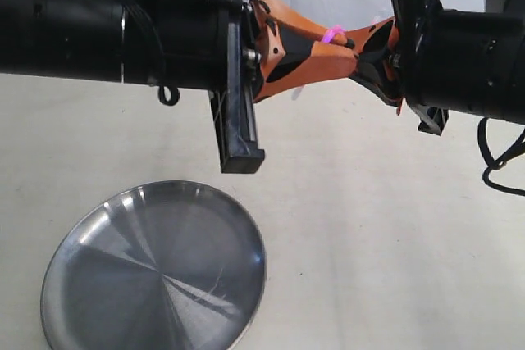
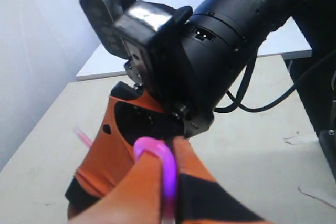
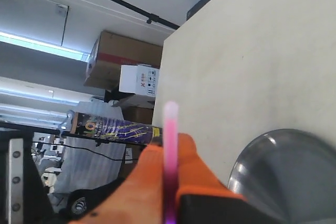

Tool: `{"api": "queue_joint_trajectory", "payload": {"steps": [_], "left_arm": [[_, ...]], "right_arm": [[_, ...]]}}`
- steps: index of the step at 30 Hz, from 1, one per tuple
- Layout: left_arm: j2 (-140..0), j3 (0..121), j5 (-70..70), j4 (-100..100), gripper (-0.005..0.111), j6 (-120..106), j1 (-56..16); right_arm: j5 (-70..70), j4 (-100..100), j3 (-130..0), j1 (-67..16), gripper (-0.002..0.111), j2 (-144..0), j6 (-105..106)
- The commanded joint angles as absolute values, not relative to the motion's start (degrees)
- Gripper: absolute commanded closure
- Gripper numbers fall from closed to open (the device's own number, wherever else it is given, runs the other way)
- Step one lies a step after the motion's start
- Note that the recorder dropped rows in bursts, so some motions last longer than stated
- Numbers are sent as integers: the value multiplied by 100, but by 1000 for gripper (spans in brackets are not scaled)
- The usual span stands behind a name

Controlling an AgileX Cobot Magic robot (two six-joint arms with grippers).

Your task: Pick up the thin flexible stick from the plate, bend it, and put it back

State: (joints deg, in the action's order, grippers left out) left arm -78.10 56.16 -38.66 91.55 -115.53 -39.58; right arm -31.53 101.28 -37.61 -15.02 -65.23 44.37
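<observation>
Both closed on the thin flexible stick (image 1: 332, 36), looped | left gripper (image 1: 344, 52); right gripper (image 1: 361, 45) | plate (image 1: 74, 235) apart

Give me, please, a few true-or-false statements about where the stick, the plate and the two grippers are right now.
1. The thin flexible stick lies on the plate. False: it is held in the air, off the plate.
2. The left gripper and the right gripper are both shut on the stick. True.
3. The stick is straight. False: it curves into a tight loop between the fingertips.
4. The plate rests on the table. True.
5. The two grippers are far apart. False: their fingertips nearly meet.
</observation>
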Motion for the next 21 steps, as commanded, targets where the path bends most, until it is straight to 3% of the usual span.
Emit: {"api": "queue_joint_trajectory", "payload": {"steps": [1,21], "left_arm": [[-7797,5677,-3129,9463,107,-11669,-3957],[-7797,5677,-2673,9847,107,-12193,-3957]], "right_arm": [[-3778,9995,-3734,-1543,108,-6491,4377],[-3914,9995,-3734,-1543,108,-6491,2846]]}}
